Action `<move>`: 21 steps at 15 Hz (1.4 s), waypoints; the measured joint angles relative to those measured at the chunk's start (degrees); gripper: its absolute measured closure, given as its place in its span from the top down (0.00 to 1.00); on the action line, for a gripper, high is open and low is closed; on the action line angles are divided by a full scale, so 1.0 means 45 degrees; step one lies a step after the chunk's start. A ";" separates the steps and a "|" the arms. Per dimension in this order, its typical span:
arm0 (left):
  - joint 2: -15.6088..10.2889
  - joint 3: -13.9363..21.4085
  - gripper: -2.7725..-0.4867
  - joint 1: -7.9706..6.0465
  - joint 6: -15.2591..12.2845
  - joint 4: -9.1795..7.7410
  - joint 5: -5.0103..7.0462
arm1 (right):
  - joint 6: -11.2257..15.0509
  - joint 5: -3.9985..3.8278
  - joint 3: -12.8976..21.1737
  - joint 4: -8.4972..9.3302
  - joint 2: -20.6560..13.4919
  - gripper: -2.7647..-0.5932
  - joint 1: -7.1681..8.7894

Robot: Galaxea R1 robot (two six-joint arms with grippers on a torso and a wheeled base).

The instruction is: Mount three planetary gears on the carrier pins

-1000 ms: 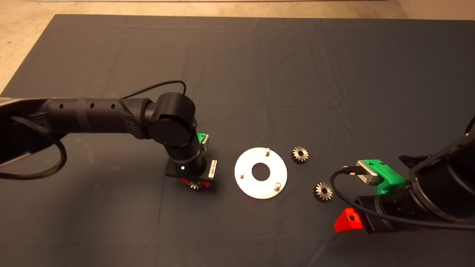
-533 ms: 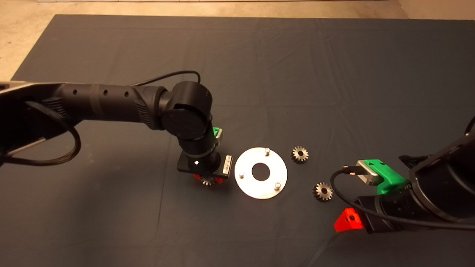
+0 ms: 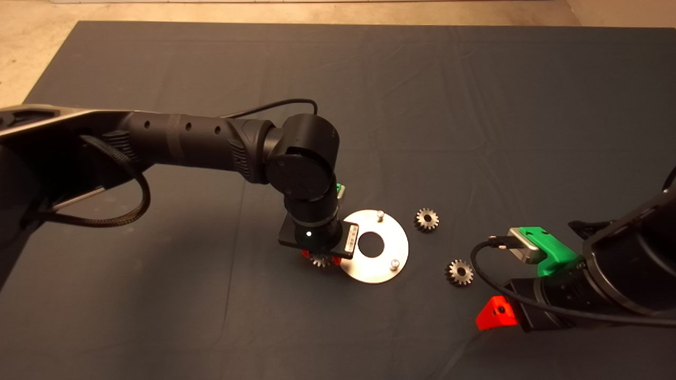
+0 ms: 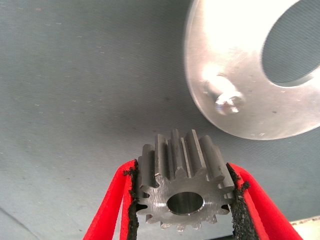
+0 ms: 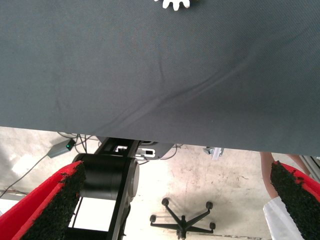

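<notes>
I have the left end effector [image 3: 319, 259] at the left rim of the flat round shiny metal disc [image 3: 383, 269], its red fingers [image 4: 112, 210] clamped on one small silvery-grey spur gear [image 4: 182, 192], held near one short metal stud [image 4: 223, 97]. Two more studs [image 3: 379, 214] [image 3: 394, 262] stand bare. The other two gears [image 3: 426, 219] [image 3: 459, 272] lie on the dark mat [image 3: 475, 105] just right of the disc. My right end effector [image 5: 175, 210] waits at the lower right, fingers spread wide.
</notes>
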 joint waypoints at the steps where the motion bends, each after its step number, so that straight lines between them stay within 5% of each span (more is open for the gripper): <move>1: 0.0117 -0.0092 0.21 0.0000 0.0000 0.0000 -0.0005 | 0.0000 0.0000 0.0000 0.0000 -0.0005 0.99 0.0000; 21: 0.1103 -0.1491 0.21 -0.0005 0.0788 0.0022 -0.0011 | 0.0000 0.0000 0.0000 0.0005 -0.0038 0.99 0.0000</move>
